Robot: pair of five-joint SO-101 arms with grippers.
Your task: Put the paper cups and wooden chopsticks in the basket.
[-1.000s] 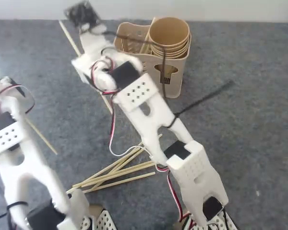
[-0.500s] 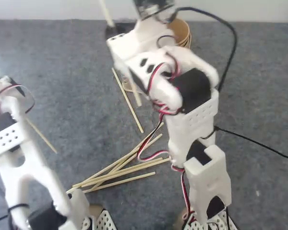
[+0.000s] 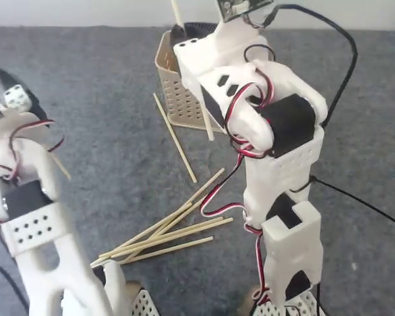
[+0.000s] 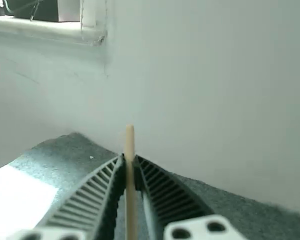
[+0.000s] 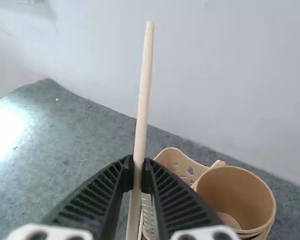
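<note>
cups [image 5: 235, 200] are sitting in the basket [image 3: 178, 92] at the table's 12 o'clock, with loose chopsticks [image 3: 164, 234] lying at its 6 o'clock. right gripper [image 5: 136, 166] is clamping a stick [image 5: 142, 100] above the basket. left gripper [image 4: 129, 161] is clamping a second stick [image 4: 129, 137].

basket [image 3: 176, 92] half behind right arm [image 3: 280, 164], chopstick [image 5: 141, 100] base cropped
</note>
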